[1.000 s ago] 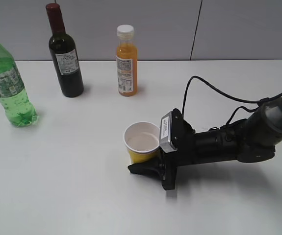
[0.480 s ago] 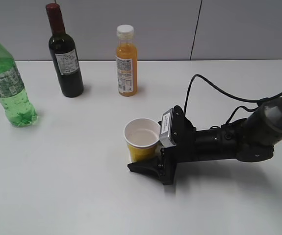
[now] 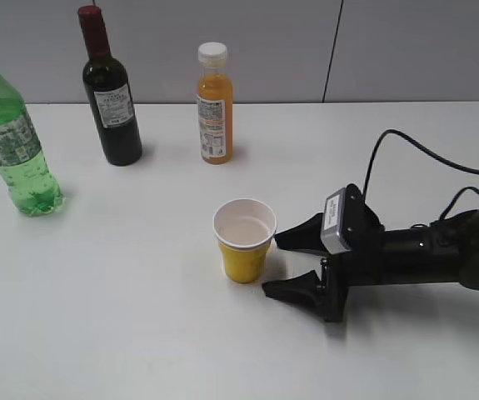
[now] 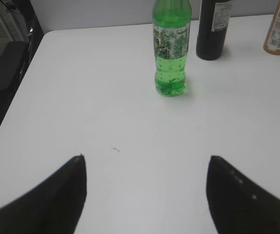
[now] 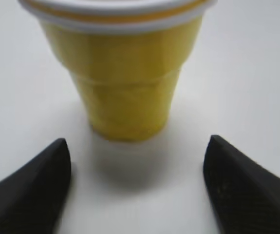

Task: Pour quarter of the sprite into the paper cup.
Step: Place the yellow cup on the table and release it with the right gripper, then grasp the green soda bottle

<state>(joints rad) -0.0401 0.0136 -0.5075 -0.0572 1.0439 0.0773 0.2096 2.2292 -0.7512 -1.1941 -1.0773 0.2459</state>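
Note:
The sprite bottle, translucent green with a green-white label, stands upright at the table's far left; it also shows in the left wrist view, well ahead of my open, empty left gripper. The yellow paper cup stands upright on the table near the middle. My right gripper is open and empty, lying low just right of the cup, apart from it. In the right wrist view the cup stands just ahead of the open jaws.
A dark wine bottle and an orange juice bottle stand at the back of the white table. The table's left edge shows in the left wrist view. A black cable trails behind the right arm.
My right gripper has let go of the paper cup and drawn back to the right. The cup stays standing. The bottles have not moved.

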